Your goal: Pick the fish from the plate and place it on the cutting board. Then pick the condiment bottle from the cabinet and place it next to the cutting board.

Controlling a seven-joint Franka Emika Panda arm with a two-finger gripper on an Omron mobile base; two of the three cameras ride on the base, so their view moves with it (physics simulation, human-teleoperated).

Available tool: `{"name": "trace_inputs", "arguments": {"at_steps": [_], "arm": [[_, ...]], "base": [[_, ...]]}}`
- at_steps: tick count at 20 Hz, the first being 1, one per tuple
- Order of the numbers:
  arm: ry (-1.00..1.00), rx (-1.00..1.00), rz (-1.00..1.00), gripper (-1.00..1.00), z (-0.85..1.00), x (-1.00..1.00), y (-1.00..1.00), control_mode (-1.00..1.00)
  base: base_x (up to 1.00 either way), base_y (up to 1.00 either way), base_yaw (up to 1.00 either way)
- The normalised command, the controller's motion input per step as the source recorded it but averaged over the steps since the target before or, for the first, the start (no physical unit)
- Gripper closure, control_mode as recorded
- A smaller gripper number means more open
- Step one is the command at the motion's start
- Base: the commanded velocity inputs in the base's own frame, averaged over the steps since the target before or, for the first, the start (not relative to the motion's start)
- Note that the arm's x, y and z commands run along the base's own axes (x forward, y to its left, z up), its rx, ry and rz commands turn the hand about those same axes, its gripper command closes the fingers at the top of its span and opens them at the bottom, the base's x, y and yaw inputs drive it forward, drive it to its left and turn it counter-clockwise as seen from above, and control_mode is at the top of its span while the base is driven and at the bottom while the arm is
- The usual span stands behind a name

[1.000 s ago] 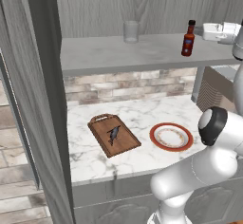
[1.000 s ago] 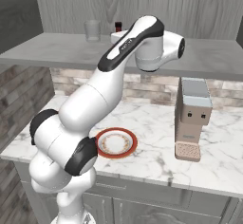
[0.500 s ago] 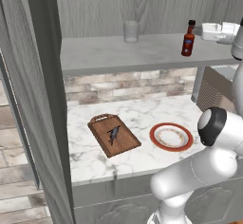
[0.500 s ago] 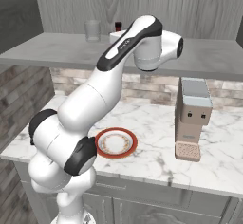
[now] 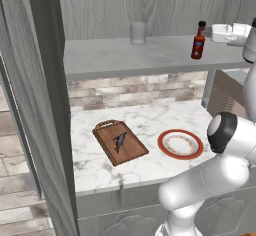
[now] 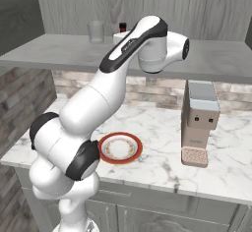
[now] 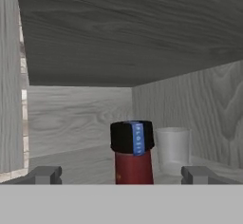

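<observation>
The small grey fish (image 5: 119, 141) lies on the brown cutting board (image 5: 106, 135) on the counter. To its right sits the orange-rimmed plate (image 5: 161, 144) (image 6: 101, 148) with nothing on it. The dark red condiment bottle (image 5: 198, 41) (image 7: 133, 152) stands upright on the cabinet shelf (image 5: 100, 55); its black cap (image 6: 122, 27) peeks over my arm in the right base view. My gripper (image 5: 212, 33) (image 7: 121, 174) hovers just right of the bottle at neck height, open. Both fingertips (image 7: 45, 174) stand wide on either side of the bottle without touching it.
A clear drinking glass (image 5: 138, 33) (image 6: 95, 31) (image 7: 173, 149) stands further back on the shelf, beyond the bottle. A tall grey side panel (image 5: 47, 105) bounds the cabinet on the left. A coffee machine (image 6: 199, 123) occupies the counter's right side.
My hand has crept a little left along the shelf, closer to the bottle. The jaws stay wide open; fish, board and plate have not moved.
</observation>
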Motion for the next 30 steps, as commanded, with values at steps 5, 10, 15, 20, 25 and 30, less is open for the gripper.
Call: {"name": "trace_inputs", "arguments": {"at_steps": [5, 10, 15, 20, 25, 30], "arm": [[0.0, 0.0, 0.0, -1.0, -0.02, 0.12, 0.0, -1.0], [0.0, 0.0, 0.0, -1.0, -0.04, 0.18, 0.0, -1.0], [0.0, 0.0, 0.0, -1.0, -0.01, 0.18, 0.0, -1.0], [0.0, 0.0, 0.0, 1.0, 0.0, 0.05, 0.0, -1.0], [0.0, 0.0, 0.0, 1.0, 0.0, 0.0, 0.0, -1.0], [0.0, 0.0, 0.0, 1.0, 0.0, 0.0, 0.0, -1.0]], "base": [[0.0, 0.0, 0.0], [0.0, 0.0, 0.0], [0.0, 0.0, 0.0], [0.0, 0.0, 0.0], [0.0, 0.0, 0.0], [0.0, 0.0, 0.0]]}}
